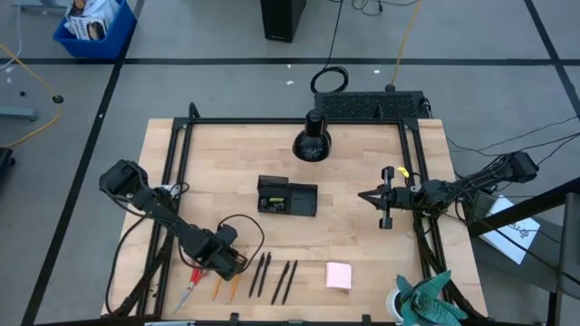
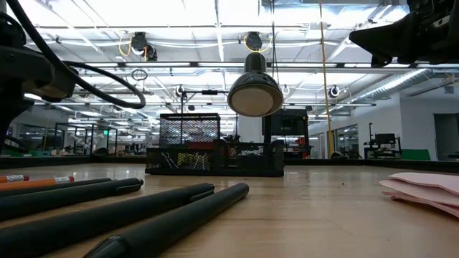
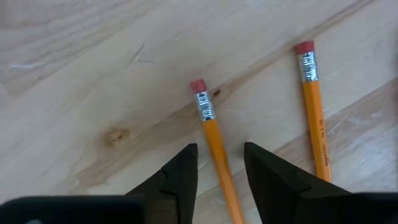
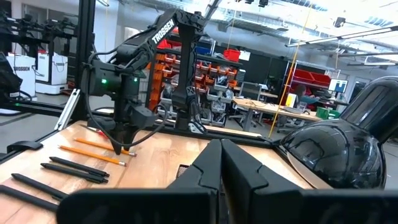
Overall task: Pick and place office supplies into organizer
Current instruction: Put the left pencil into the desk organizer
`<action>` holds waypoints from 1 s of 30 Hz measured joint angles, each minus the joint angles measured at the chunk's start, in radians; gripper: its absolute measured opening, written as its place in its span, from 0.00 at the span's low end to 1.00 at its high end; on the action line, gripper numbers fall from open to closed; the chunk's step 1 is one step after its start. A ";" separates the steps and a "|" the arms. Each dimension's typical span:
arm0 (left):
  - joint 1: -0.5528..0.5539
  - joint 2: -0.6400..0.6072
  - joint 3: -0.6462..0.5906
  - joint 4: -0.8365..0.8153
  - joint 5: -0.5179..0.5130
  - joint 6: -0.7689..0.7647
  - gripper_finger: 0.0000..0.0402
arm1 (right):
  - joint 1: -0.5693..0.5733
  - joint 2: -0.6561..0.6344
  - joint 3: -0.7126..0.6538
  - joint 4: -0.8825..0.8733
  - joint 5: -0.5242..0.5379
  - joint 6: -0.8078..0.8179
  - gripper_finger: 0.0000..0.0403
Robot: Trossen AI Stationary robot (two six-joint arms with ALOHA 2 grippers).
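Observation:
Two orange pencils lie side by side on the table near its front left. My left gripper [image 3: 220, 148] points straight down over one pencil [image 3: 214, 146], open, with a finger on either side of the shaft just behind the eraser end and a gap on both sides. The second pencil [image 3: 313, 106] lies clear of the fingers. Red-handled scissors [image 1: 186, 290] lie left of the pencils and several black pens [image 1: 275, 276] right of them. A pink sticky-note pad [image 1: 338, 274] lies farther right. The black organizer [image 1: 287, 196] stands mid-table. My right gripper [image 1: 381, 196] hovers shut at the right.
A black cone-shaped lamp [image 1: 311, 140] stands at the far middle of the table behind the organizer. A black frame rail [image 1: 172, 181] runs along the table's left, far and right sides. Bare wood lies between the organizer and the row of pens.

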 joint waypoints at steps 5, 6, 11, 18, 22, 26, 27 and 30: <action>0.009 0.002 0.000 0.010 0.013 0.005 0.25 | 0.000 0.000 0.000 0.000 0.000 0.000 0.01; 0.009 0.002 -0.001 0.012 0.015 0.010 0.23 | 0.000 0.000 0.000 -0.001 0.000 0.000 0.01; 0.007 0.002 -0.001 0.019 0.021 0.019 0.15 | 0.000 0.000 0.000 -0.014 0.000 0.000 0.01; 0.004 0.003 -0.002 0.023 -0.036 0.051 0.04 | 0.000 0.000 0.000 -0.017 0.000 0.000 0.01; 0.005 0.008 0.003 0.035 -0.121 0.110 0.03 | 0.000 0.000 0.000 -0.025 0.000 0.014 0.01; -0.001 0.004 0.027 0.029 -0.182 0.174 0.07 | 0.000 0.000 0.000 -0.026 0.000 0.014 0.01; -0.001 0.002 0.031 0.022 -0.196 0.189 0.07 | 0.000 0.000 0.000 -0.026 0.000 0.013 0.01; 0.007 -0.020 0.045 -0.019 -0.297 0.215 0.08 | 0.000 0.000 0.000 -0.026 0.000 0.010 0.01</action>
